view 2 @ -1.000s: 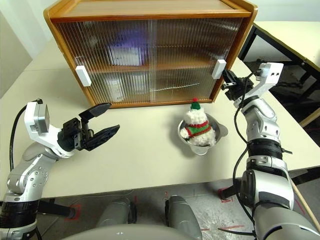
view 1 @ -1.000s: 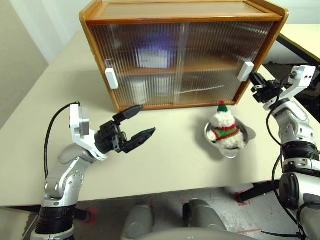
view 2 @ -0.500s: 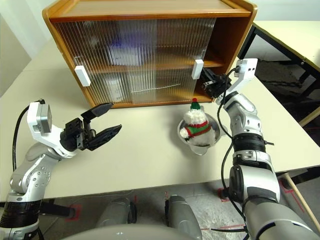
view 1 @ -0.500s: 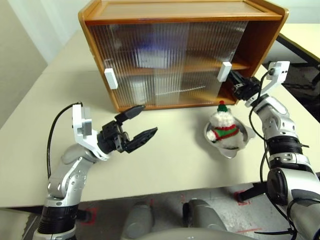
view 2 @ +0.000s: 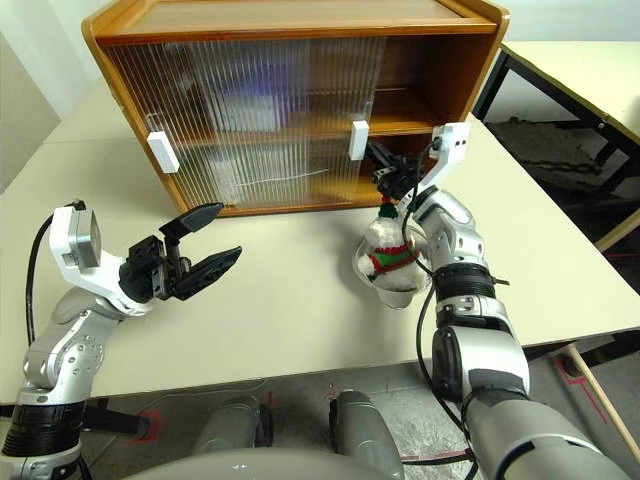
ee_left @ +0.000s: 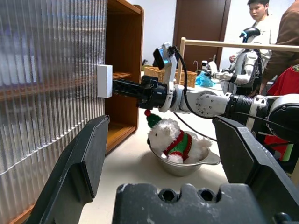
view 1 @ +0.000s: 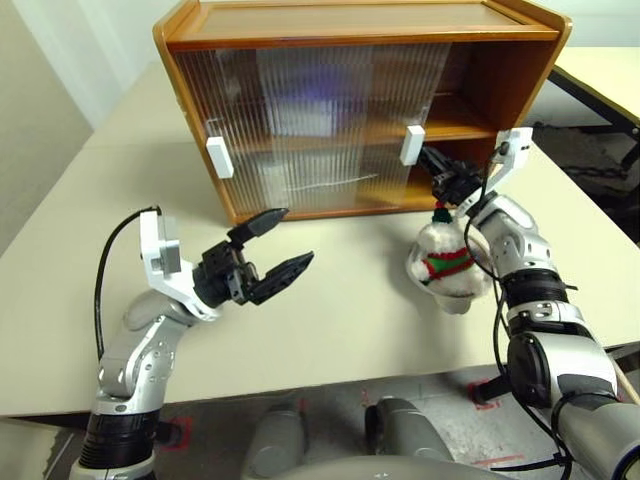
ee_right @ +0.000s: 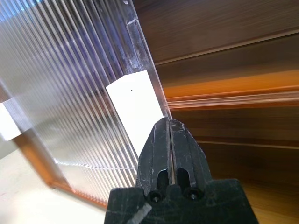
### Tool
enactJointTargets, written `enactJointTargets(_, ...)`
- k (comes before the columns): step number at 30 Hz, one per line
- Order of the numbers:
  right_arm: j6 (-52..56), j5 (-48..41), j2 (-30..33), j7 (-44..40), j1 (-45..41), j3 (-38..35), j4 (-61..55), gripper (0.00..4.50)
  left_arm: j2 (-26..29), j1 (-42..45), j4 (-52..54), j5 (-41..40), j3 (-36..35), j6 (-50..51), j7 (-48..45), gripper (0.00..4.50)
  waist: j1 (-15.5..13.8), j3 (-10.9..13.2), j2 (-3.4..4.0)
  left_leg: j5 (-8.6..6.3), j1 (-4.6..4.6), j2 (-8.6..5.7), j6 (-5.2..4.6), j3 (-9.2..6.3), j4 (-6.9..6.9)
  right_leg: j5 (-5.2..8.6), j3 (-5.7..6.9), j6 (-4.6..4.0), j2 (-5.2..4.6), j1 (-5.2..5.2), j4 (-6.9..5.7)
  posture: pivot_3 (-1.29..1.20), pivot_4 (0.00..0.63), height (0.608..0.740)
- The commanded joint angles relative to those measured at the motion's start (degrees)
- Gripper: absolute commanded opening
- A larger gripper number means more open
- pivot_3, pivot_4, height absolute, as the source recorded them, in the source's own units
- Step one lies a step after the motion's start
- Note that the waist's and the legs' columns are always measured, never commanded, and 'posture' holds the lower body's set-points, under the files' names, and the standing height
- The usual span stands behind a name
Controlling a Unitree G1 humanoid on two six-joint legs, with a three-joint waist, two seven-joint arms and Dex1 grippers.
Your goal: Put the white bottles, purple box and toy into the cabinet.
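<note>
The cabinet (view 1: 360,22) stands at the back of the table, its right side open. My right gripper (view 1: 428,158) is shut, its tip pressed against the white handle (ee_right: 135,107) of the right sliding door. The toy (view 1: 445,255) sits in its silver bowl (ee_left: 187,165) just below that arm, partly covered by it. A purple blur that may be the purple box (view 1: 305,110) shows through the ribbed door on the upper shelf. I cannot make out the white bottles. My left gripper (view 1: 288,238) hangs open and empty over the table's front left.
The left door's handle (view 1: 215,157) sits near the cabinet's left edge. The beige table (view 1: 330,320) has free room in front of the cabinet. Another table (view 1: 600,70) stands at the back right. People (ee_left: 261,18) and another robot are in the background.
My right gripper has moved left, and the right door has slid left with it, uncovering the cabinet's right side. The left arm has stayed put.
</note>
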State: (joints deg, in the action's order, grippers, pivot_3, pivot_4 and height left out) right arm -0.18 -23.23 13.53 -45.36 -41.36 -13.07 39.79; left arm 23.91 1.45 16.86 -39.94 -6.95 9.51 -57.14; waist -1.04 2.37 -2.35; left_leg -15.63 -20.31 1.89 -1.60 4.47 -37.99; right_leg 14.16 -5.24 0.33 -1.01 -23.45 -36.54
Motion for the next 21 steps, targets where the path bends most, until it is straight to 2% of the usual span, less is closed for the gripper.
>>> enactJointTargets(1,-0.3,0.0,-1.1,-1.5,-1.2,0.9,1.1,0.04,0.6,-0.6,-2.0,3.1,-0.3,-1.5,1.3,4.5,0.0,0.0,0.01,0.0,0.0,0.0,0.0,0.0,0.0,0.0,0.0,0.0,-0.01,-0.01,0.0,0.25,0.013,0.74)
enactJointTargets(10,0.5,0.2,-4.2,-2.9,-1.0,2.6,0.3,0.04,-1.3,0.5,-2.1,7.3,-0.1,-3.7,7.7,4.5,-0.3,0.0,0.01,-0.02,-0.02,0.0,0.03,-0.05,0.01,-0.04,0.05,-0.06,-0.08,-0.09,0.01,0.27,0.014,0.74)
enactJointTargets(21,1.6,-0.4,-6.8,-3.5,-0.3,4.0,-1.8,0.04,-1.6,0.5,-1.2,7.2,1.6,-3.3,9.4,4.5,-0.2,0.1,0.08,-0.04,-0.04,0.03,0.06,-0.08,0.05,-0.05,0.1,-0.08,-0.07,-0.15,0.0,0.27,0.018,0.74)
